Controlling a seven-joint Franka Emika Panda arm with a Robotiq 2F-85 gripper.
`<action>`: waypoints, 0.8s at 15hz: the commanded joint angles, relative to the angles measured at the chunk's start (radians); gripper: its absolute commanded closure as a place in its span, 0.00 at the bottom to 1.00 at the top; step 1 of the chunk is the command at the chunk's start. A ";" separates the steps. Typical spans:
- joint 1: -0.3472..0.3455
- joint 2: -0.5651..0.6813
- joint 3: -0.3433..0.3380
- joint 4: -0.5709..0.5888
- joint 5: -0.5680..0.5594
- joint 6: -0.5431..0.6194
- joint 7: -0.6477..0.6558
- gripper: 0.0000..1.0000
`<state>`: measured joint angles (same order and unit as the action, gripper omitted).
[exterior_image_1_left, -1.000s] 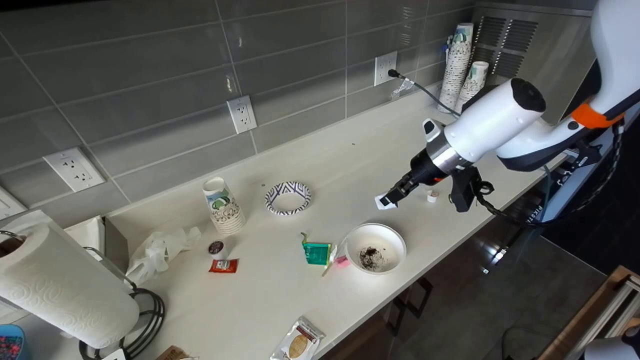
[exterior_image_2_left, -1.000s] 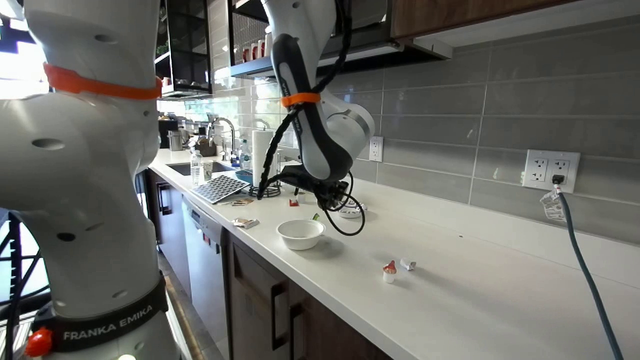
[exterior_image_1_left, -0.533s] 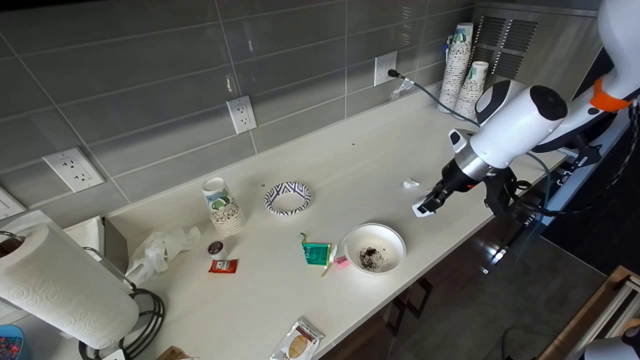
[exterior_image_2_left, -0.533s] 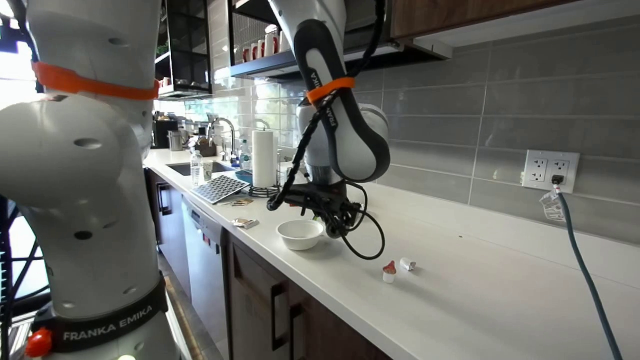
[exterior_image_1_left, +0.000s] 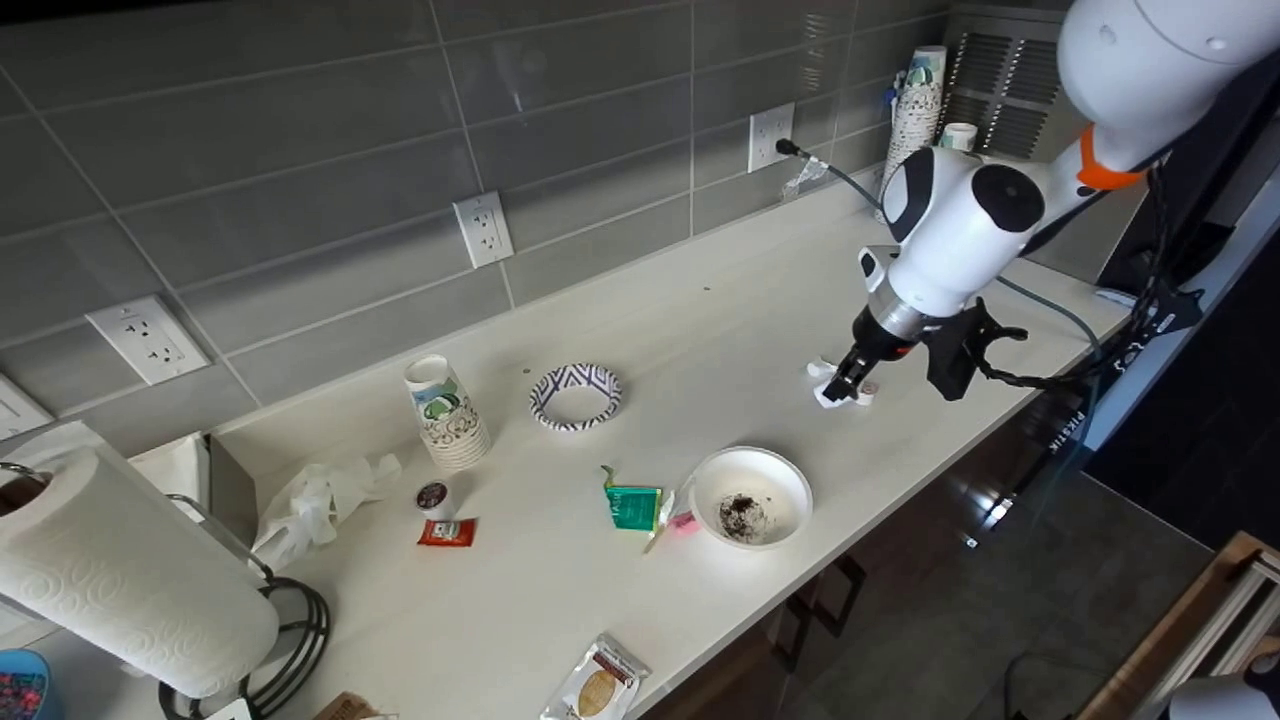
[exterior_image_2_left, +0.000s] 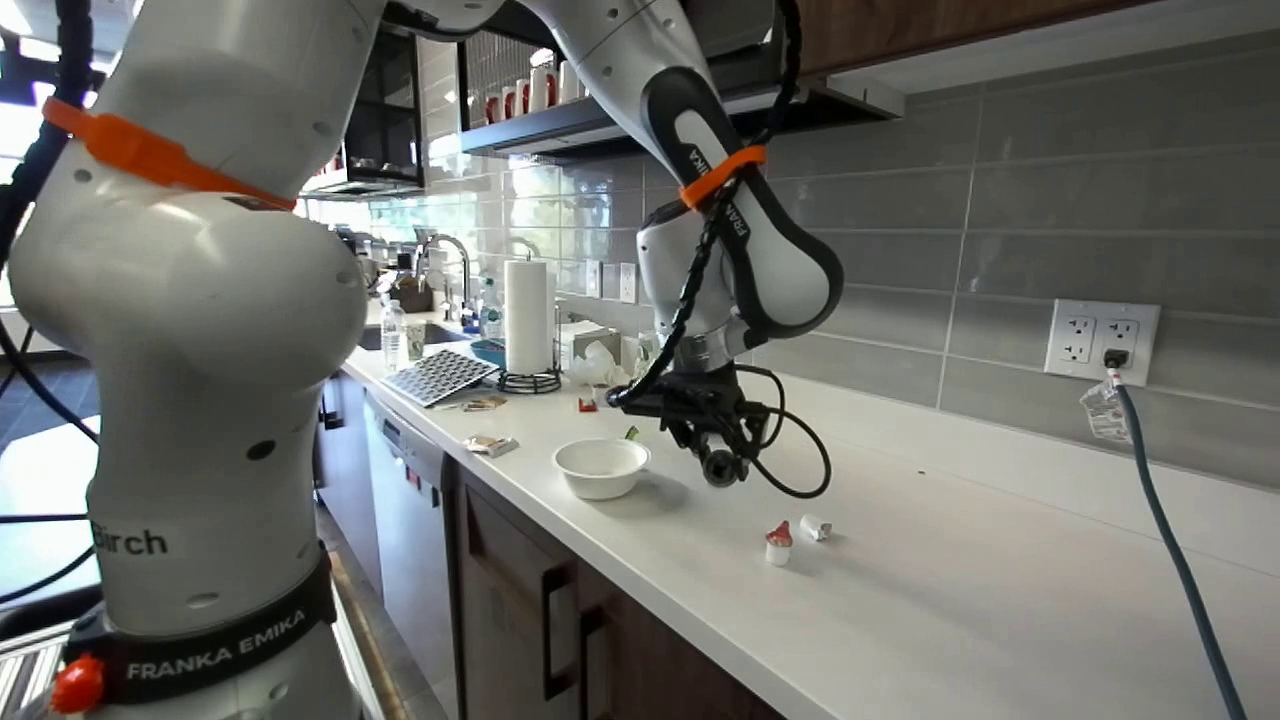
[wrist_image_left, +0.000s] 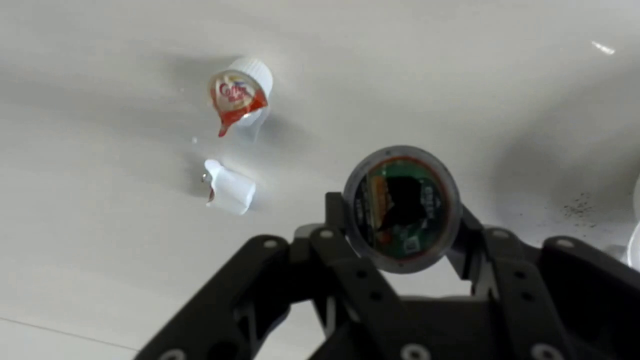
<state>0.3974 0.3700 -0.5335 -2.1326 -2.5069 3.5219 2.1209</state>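
My gripper (wrist_image_left: 400, 220) is shut around a single-serve coffee pod (wrist_image_left: 436, 200), one finger on each side. Its round lid has a green and orange print and a dark torn hole. In an exterior view the pod's white side (exterior_image_1_left: 828, 397) hangs tilted at the tip, above the counter. Close by stand two small creamer cups. One is upright with its red lid peeled back (wrist_image_left: 235, 95), and one lies on its side (wrist_image_left: 231, 190). A white bowl (exterior_image_1_left: 785, 482) with dark grounds in it sits towards the counter's front edge; its outer wall (exterior_image_2_left: 600, 486) also shows.
Left of the white bowl lie a green packet (exterior_image_1_left: 634, 507) and a patterned paper bowl (exterior_image_1_left: 575, 423). A cup stack (exterior_image_1_left: 455, 432), another pod (exterior_image_1_left: 434, 500) and a paper towel roll (exterior_image_1_left: 120, 580) stand further left. A cable (exterior_image_2_left: 1165, 500) hangs from an outlet.
Over the second my gripper has moved right with the pod, from behind the bowl to the creamer cups. In the last half second it shifted slightly back and left. The grip is unchanged.
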 joint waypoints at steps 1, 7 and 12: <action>0.271 0.161 -0.259 0.199 -0.011 0.194 0.133 0.76; 0.445 0.294 -0.443 0.432 -0.010 0.520 0.283 0.76; 0.429 0.256 -0.410 0.412 -0.009 0.481 0.262 0.51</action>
<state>0.8363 0.6326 -0.9578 -1.7225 -2.5058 4.0071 2.3755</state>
